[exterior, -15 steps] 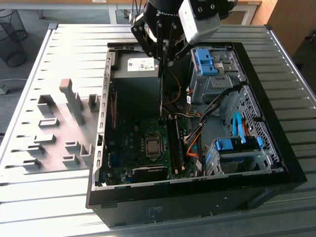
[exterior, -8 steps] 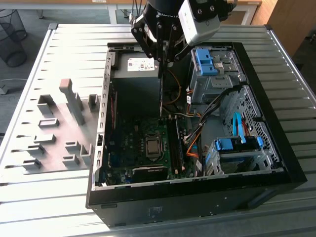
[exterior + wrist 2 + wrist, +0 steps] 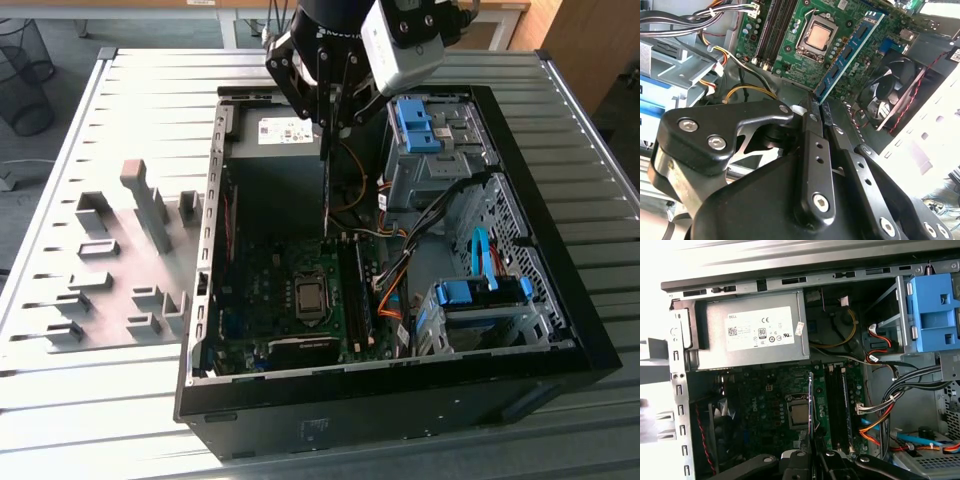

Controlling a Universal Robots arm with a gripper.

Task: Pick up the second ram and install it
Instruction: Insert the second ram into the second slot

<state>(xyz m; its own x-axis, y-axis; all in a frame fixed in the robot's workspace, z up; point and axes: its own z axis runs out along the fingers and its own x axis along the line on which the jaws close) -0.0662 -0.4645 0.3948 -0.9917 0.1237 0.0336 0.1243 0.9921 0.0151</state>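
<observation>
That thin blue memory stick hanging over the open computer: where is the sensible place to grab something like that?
By the middle of one long edge, pinching the two flat faces, coming from above. The second ram is a slim, long board, and the pincer holds it just so: clamped midway along its upper long edge, it hangs edge-down over the motherboard, leaving the lower edge free.
</observation>
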